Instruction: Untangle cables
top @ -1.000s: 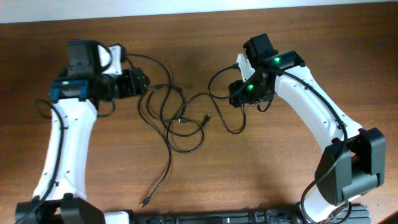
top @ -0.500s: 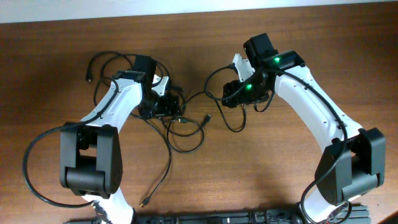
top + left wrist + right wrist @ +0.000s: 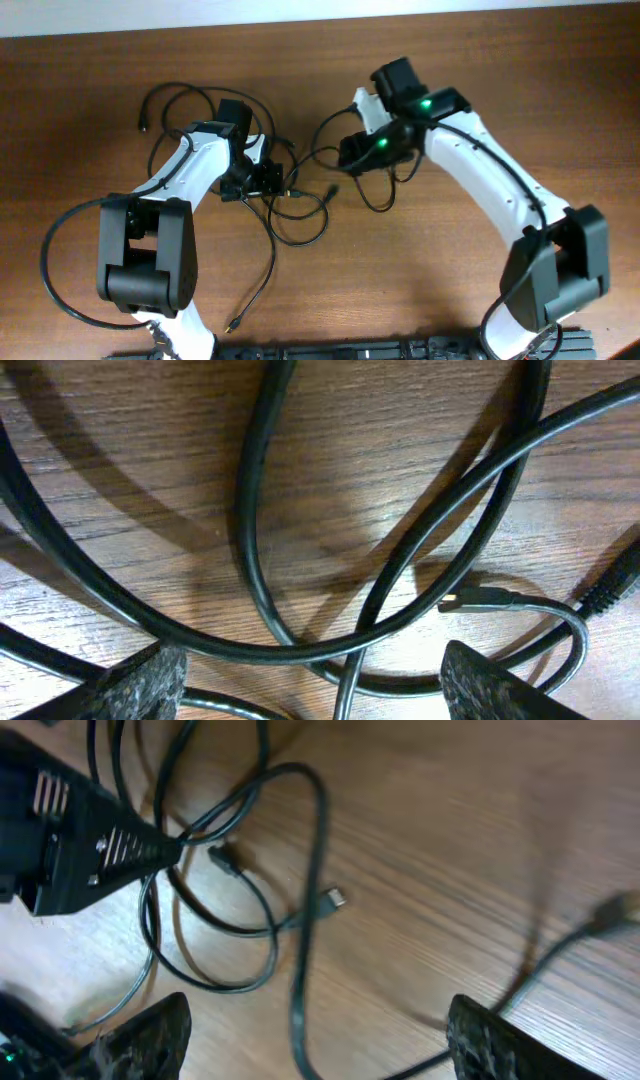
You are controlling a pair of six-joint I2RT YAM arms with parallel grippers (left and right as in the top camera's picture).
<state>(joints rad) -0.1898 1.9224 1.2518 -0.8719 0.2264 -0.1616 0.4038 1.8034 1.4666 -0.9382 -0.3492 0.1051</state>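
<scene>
The thin black cables [image 3: 295, 195] lie in a loose, loopy tangle in the middle of the brown wooden table [image 3: 430, 280]. The left gripper [image 3: 268, 180] is low over the left side of the tangle. Its jaws are wide, and a few strands run across the wood between them, but nothing is pinched. The right gripper [image 3: 352, 152] hangs over the right side of the tangle, up off the wood, and its jaws are wide too and hold nothing.
</scene>
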